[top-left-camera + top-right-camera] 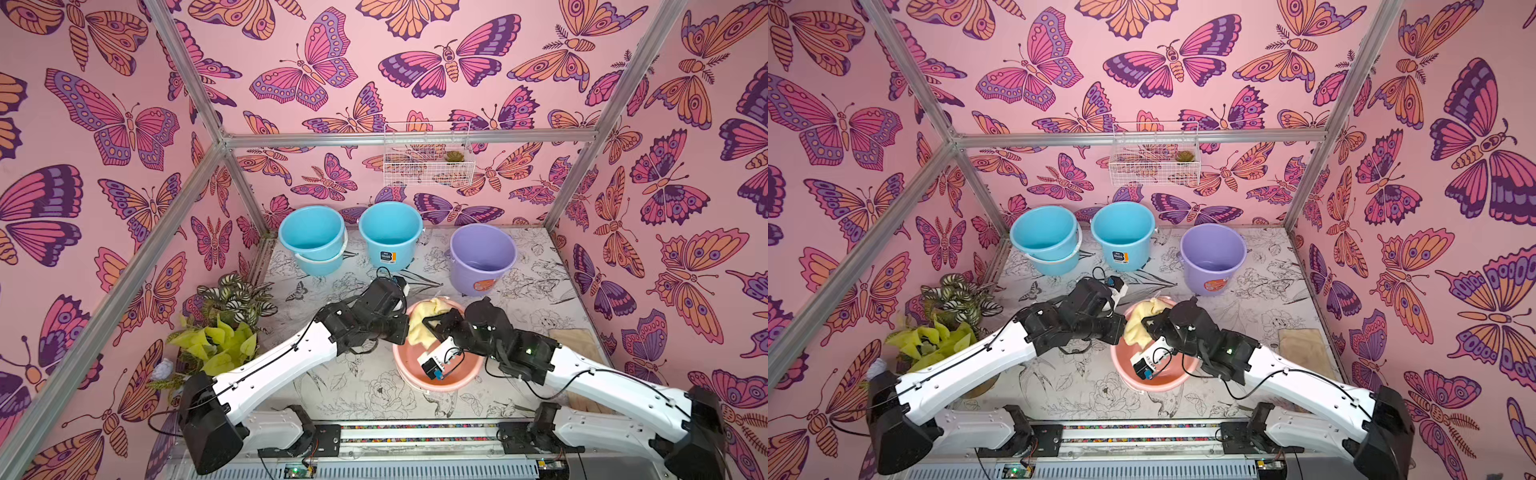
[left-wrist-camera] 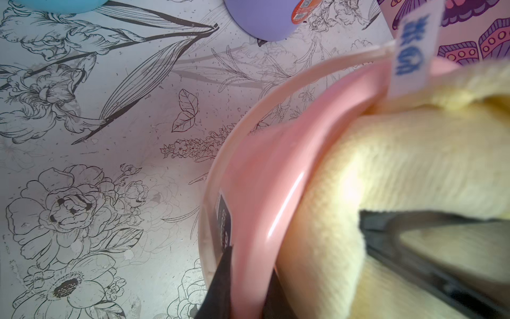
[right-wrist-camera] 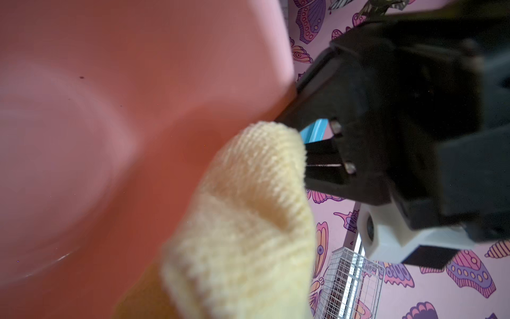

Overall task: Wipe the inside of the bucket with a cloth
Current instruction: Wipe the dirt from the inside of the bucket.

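1. The left tool [image 2: 244,287] is closed on the rim of the salmon-pink bucket [image 1: 440,386], which sits in the middle of the table [image 1: 353,386].
2. Inside this bucket lies the cloth [image 3: 242,226], and the right tool [image 1: 430,330] is closed on a fold of it.
3. The lavender bucket [image 1: 463,274] stands upright at the back right, well apart from both tools, and its inside looks bare.
4. The wiping seems under way in the salmon-pink bucket: the right tool is moving the cloth against the inner wall.
5. The pink plastic is smooth and glossy, with a rolled rim. The cloth is soft, ribbed and pale yellow, with a white tag printed in blue. The lavender bucket is round, with an orange sticker.
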Motion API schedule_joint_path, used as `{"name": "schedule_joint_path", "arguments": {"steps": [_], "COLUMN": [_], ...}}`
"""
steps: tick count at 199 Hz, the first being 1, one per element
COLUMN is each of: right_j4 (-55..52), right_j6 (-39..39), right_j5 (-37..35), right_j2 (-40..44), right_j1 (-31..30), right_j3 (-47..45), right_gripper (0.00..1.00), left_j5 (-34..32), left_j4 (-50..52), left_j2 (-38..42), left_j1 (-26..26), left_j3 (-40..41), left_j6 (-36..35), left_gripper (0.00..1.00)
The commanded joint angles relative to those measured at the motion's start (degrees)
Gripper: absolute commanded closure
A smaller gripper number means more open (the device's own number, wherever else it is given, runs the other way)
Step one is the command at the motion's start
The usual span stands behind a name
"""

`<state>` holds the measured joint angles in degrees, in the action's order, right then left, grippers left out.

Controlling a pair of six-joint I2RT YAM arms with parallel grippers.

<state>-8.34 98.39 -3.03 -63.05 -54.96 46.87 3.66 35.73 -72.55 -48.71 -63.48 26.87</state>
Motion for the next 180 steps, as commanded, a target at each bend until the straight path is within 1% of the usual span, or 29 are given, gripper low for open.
{"name": "schedule_joint_path", "arguments": {"steps": [1, 42, 77, 146, 180], "right_j4": [0.2, -0.8, -3.4, -3.9, -4.7], "right_j6": [4.2, 3.8, 1.6, -5.8, -7.5], "right_j5": [-0.7, -0.3, 0.3, 7.2, 9.8], "right_j2": [-2.0, -6.6, -11.7, -23.9, -26.5], "right_j1": [-0.4, -0.3, 0.6, 2.6, 3.2], "right_j3": [2.6, 3.6, 4.9, 4.3, 4.3], "right_gripper": [1.00, 1.00, 1.00, 1.00, 1.00], "left_j5": [1.9, 2.3, 2.3, 1.8, 1.4], "left_j4": [-0.3, -0.3, -0.3, 0.0, -0.1], "left_j2": [1.4, 1.4, 1.8, 2.8, 2.9], "left_j1": [0.2, 0.2, 0.2, 0.1, 0.1], "left_j3": [0.1, -0.1, -0.3, -0.2, -0.3], "left_j6": [-1.2, -1.6, -1.6, -1.7, -1.7], "left_gripper": [1.00, 1.00, 1.00, 1.00, 1.00]}}
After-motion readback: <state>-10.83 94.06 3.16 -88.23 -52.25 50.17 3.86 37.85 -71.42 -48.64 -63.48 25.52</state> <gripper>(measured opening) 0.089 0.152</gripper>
